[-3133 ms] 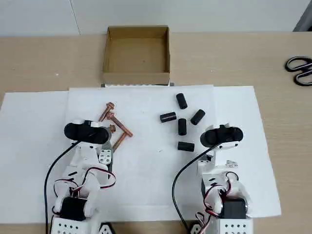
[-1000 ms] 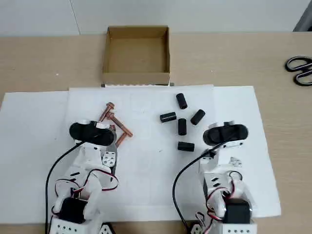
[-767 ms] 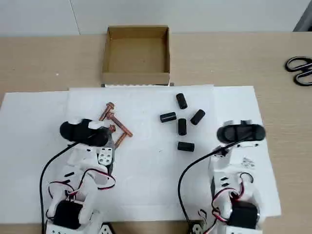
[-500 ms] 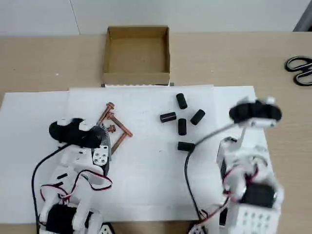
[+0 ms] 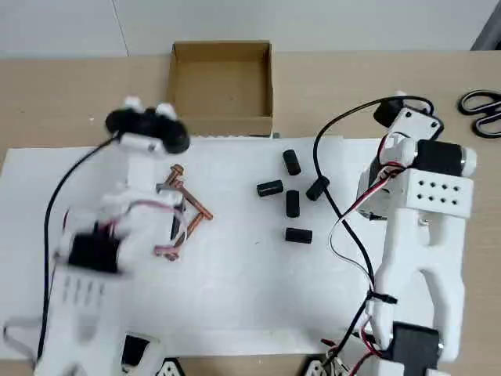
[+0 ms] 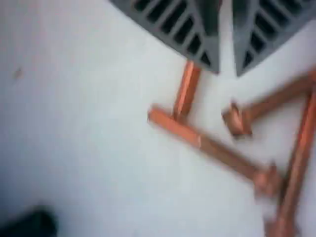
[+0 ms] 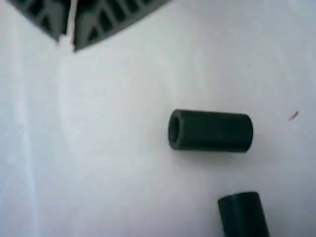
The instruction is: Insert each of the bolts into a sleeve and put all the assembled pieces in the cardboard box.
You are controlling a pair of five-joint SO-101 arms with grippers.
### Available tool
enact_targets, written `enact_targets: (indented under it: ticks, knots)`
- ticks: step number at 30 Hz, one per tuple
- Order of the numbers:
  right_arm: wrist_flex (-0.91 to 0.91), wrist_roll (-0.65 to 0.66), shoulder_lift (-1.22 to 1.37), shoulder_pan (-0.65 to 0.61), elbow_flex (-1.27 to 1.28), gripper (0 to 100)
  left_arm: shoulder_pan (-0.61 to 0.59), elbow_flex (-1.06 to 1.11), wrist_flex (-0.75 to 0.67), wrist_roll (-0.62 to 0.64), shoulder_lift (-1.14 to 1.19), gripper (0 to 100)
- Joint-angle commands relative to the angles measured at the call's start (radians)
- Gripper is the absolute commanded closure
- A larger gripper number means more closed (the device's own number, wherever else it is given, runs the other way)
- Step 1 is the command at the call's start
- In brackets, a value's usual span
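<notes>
Bolts (image 5: 197,205): loose copper cluster on the L half of the paper sheet (image 5: 235,290), several crossing one another, none in a sleeve. Position unchanged vs. 3 s ago. Sleeves (image 5: 292,204): five black pcs scattered on the R half, also unmoved. Cardboard box (image 5: 219,124): at the far edge of the sheet, nothing in it. No assy done yet, so I judge the task still at step 1. What changed: earlier both arms sat folded low at the near edge. Now the L arm (image 5: 141,196) is raised and swung out over the bolts, and the R arm (image 5: 427,204) is raised beside the sleeve group. L gripper (image 6: 225,69): jaws drawn to a narrow slit, nothing between them, tips right at a bolt shaft (image 6: 186,91). The L wrist view is smeared, so I can't confirm contact w/ that shaft. R gripper (image 7: 66,43): jaws likewise closed to a sliver, empty, near a side-lying sleeve (image 7: 211,130) but apart from it. Meaning: both arms are pre-positioned, but neither can pick until its jaws open. Next req., in my judgement: open the L jaws and straddle one shaft clear of its crossing neighbours. Scissors (image 5: 479,103): far R on the table (image 5: 78,94), well apart, n/a to the task.
</notes>
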Motion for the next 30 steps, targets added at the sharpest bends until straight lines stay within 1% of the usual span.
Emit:
enact_targets:
  ticks: [1, 3, 4, 8, 10, 13, 16, 20, 22, 27, 30]
  knots:
    - [0.018, -0.008, 0.005, -0.027, -0.043, 99.5, -0.003, -0.239, 0.222, 0.000, 0.256, 99]
    - [0.016, 0.006, 0.012, -0.056, -0.046, 99.5, -0.003, -0.305, 0.310, 0.000, 0.373, 99]
    - [0.012, 0.048, 0.013, -0.079, -0.046, 99.5, -0.002, -0.318, 0.328, 0.000, 0.430, 99]
    - [0.012, 0.311, 0.013, -0.173, -0.043, 99.5, 0.002, -0.340, 0.322, -0.006, 0.609, 99]
    - [0.007, 0.393, 0.013, -0.193, -0.043, 99.5, -0.017, -0.380, 0.330, -0.008, 0.655, 99]
    - [-0.007, 0.422, 0.016, -0.213, -0.041, 97.8, -0.034, -0.417, 0.328, -0.021, 0.664, 99]
    - [0.012, 0.496, 0.047, -0.234, -0.023, 90.5, -0.029, -0.429, 0.327, -0.110, 0.664, 99]
    - [0.007, 0.611, 0.096, -0.237, 0.006, 83.1, -0.034, -0.429, 0.325, -0.170, 0.674, 99]
    - [0.007, 0.664, 0.107, -0.242, 0.006, 82.7, -0.034, -0.429, 0.325, -0.198, 0.674, 99]
    - [0.012, 0.859, 0.108, -0.259, 0.006, 82.7, -0.034, -0.427, 0.328, -0.264, 0.674, 99]
    - [0.012, 0.931, 0.113, -0.266, 0.006, 82.7, -0.034, -0.427, 0.330, -0.290, 0.674, 99]
